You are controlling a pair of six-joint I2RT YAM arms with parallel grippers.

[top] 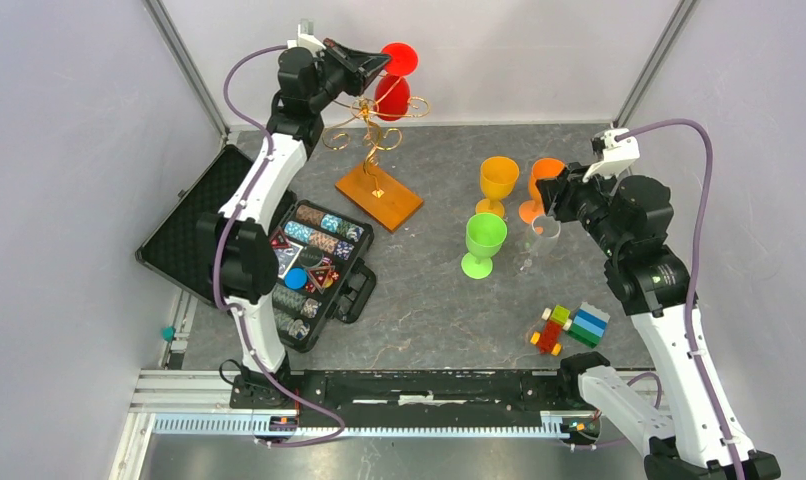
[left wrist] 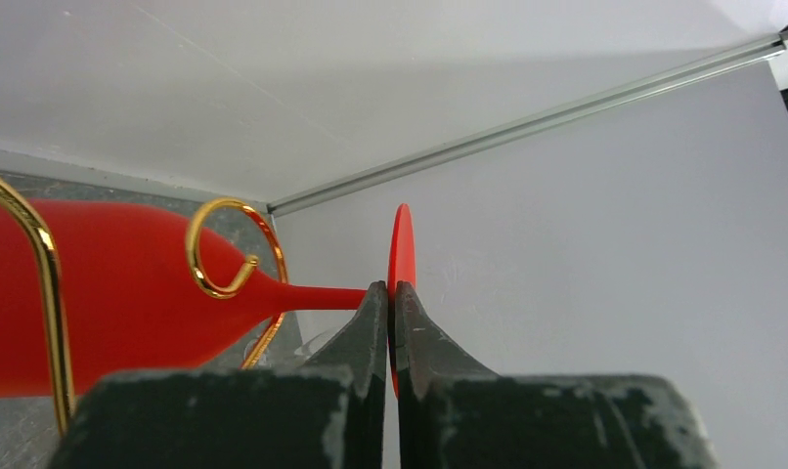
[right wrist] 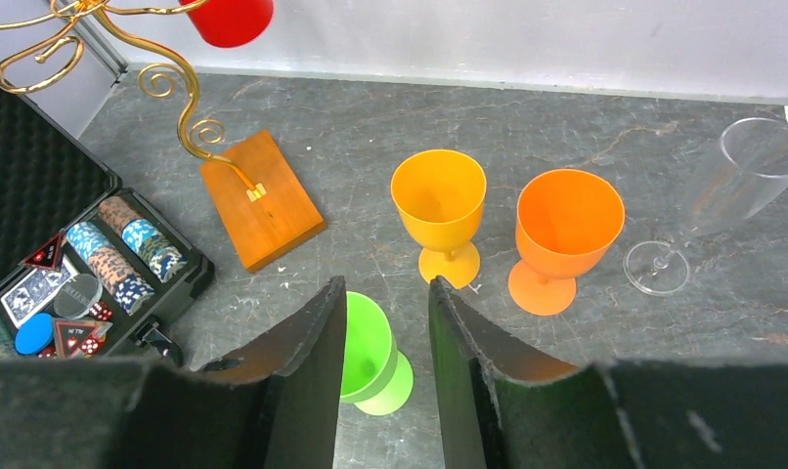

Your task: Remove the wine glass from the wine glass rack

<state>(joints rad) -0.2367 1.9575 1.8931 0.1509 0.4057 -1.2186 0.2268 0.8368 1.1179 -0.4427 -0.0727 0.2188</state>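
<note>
At the far left I see the black case of poker chips [top: 314,265], which lies open on the table [top: 429,300]. Above it the left arm reaches up to the top of the wine glass rack [top: 379,195]. The left gripper [left wrist: 391,288] is pressed together on the round foot of the red wine glass [top: 391,97]; in the left wrist view both jaws pinch the edge of this thin disc.

The glass hangs on the rack with its bowl down and its foot up. A gold curl goes around the stem close to the bowl, so the glass is not yet off the rack.

To the right of the wooden base stand a yellow glass [top: 498,180], a green glass [top: 484,243] and an orange glass [top: 546,180], all upright. Just beside them is a clear glass [right wrist: 722,195].

The right gripper [right wrist: 387,293] hangs over this group, jaws apart and nothing between them. Nearer to me lie some toy bricks [top: 569,328].
</note>
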